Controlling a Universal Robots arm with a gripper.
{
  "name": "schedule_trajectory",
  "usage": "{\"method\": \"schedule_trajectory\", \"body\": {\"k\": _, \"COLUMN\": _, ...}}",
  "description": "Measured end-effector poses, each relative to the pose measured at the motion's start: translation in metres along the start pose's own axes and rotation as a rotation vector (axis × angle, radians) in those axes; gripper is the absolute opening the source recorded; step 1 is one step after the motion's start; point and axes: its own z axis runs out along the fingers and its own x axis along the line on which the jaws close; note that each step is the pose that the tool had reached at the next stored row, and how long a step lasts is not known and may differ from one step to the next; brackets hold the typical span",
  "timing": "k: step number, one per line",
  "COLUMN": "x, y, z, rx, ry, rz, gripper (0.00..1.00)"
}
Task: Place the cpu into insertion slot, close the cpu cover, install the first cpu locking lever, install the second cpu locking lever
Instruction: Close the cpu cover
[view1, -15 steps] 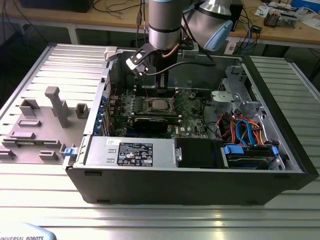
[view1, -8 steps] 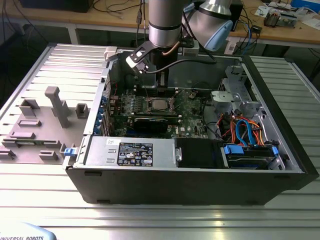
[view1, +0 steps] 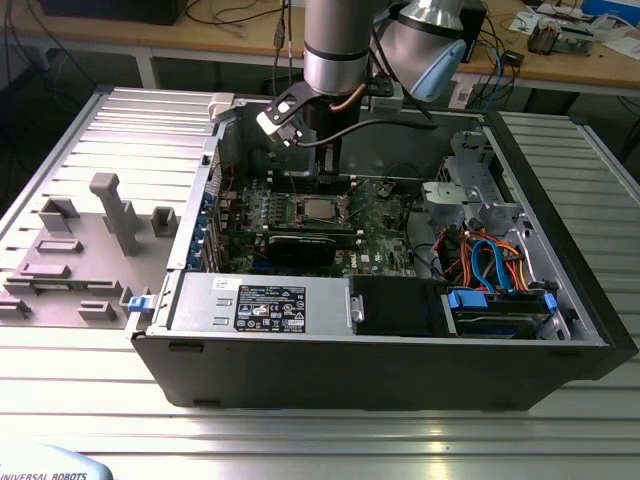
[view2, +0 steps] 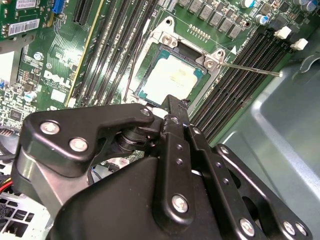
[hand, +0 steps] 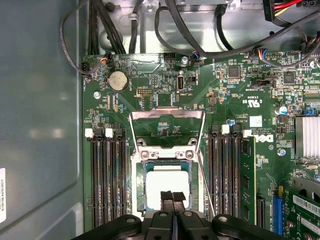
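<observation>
Tool (hand: 173, 197), closed, over cpu (hand: 161, 181) seated within insertion slot (hand: 141, 187) rim.

Soft, even light falls from above in the exterior view, giving the ribbed bench (view1: 320, 440) a pale sheen while the computer case (view1: 300, 380) stays dim inside. In the first wrist view the cpu (hand: 167, 185) blows out white (glare hides its face), and the case wall (hand: 40, 125) carries a dull reflection.
</observation>
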Motion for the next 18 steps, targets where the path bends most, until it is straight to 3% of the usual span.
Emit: {"method": "schedule_trajectory", "body": {"k": 18, "x": 0.0002, "y": 0.0002, "z": -0.0092, "rx": 0.0000, "ry": -0.0001, "rz": 0.000, "gripper": 0.11}}
